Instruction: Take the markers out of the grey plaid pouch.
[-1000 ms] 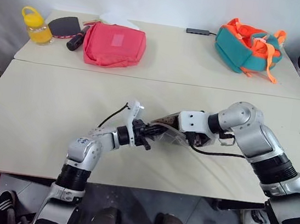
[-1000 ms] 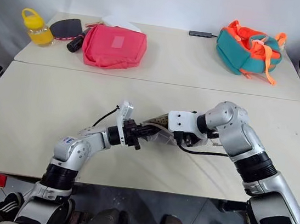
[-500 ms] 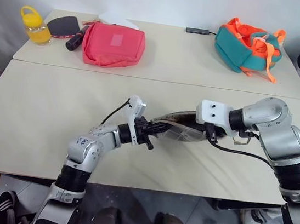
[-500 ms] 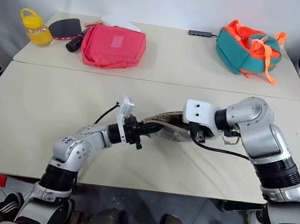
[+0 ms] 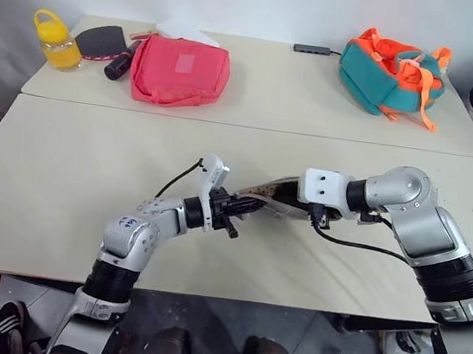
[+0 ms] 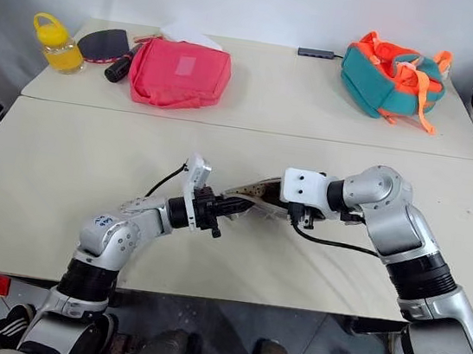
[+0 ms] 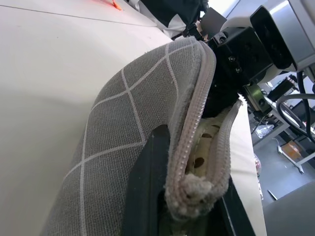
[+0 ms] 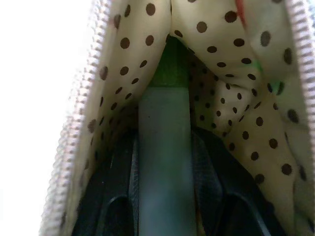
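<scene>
The grey plaid pouch (image 5: 264, 202) lies near the middle of the near table, its zipper open and its dotted lining showing (image 8: 216, 73). My left gripper (image 5: 231, 204) is shut on the pouch's left end, with the fabric (image 7: 133, 113) pinched between its fingers (image 7: 147, 182). My right gripper (image 5: 301, 205) reaches into the pouch's mouth from the right. Inside, its two black fingers (image 8: 115, 196) sit on either side of a light green and whitish marker (image 8: 165, 147) and are shut on it. A sliver of red (image 8: 239, 6) shows deeper in, and I cannot tell what it is.
On the far table lie a pink-red bag (image 5: 181, 71), a teal-orange backpack (image 5: 391, 73), a yellow bottle (image 5: 54, 39), a paddle (image 5: 102, 40) with a dark cylinder (image 5: 121, 60) beside it, and a black bar (image 5: 310, 49). A seam (image 5: 243, 125) divides the two tables.
My right forearm has swung outward to the right and partly back, with its gripper still in the pouch's mouth. The left gripper has held still on the pouch's end.
</scene>
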